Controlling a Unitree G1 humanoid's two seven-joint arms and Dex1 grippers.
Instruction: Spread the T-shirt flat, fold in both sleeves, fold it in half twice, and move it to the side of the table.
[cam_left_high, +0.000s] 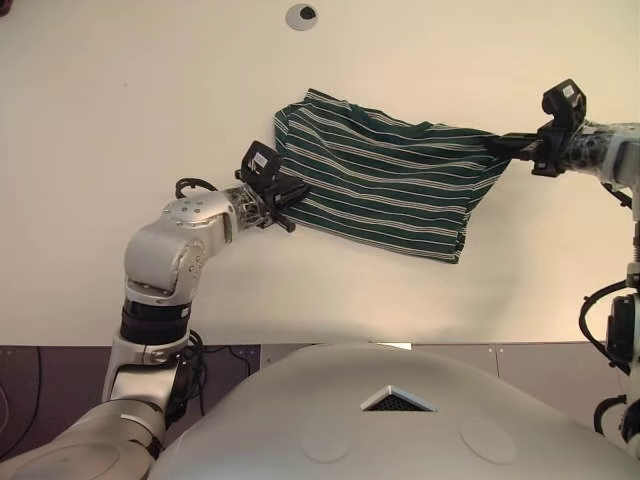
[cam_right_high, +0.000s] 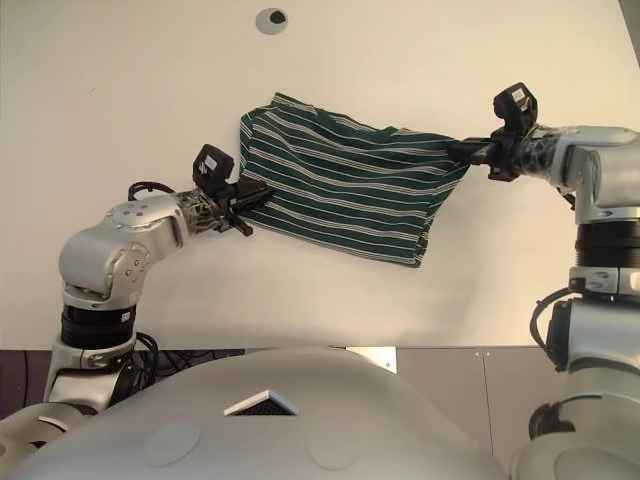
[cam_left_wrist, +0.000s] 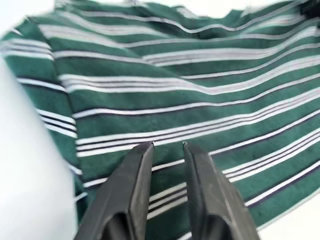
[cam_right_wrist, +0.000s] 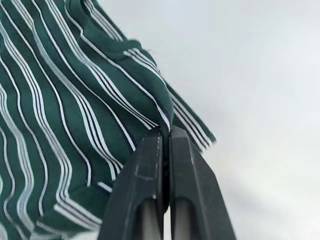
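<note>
Right fingers (cam_right_wrist: 145, 170) pinching T-shirt (cam_left_high: 385, 185) edge, left fingers (cam_left_wrist: 130, 180) narrowly apart, plain from wrist view

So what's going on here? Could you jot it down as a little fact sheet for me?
Shirt: green striped T-shirt, rumpled, not yet flat
Surface: white table
Left claw: open, at the shirt's left edge
Right claw: shut, pinching the shirt's right corner
Cloth: drawn out to a point at that pinch
Also there: round hole near the table's far edge
</note>
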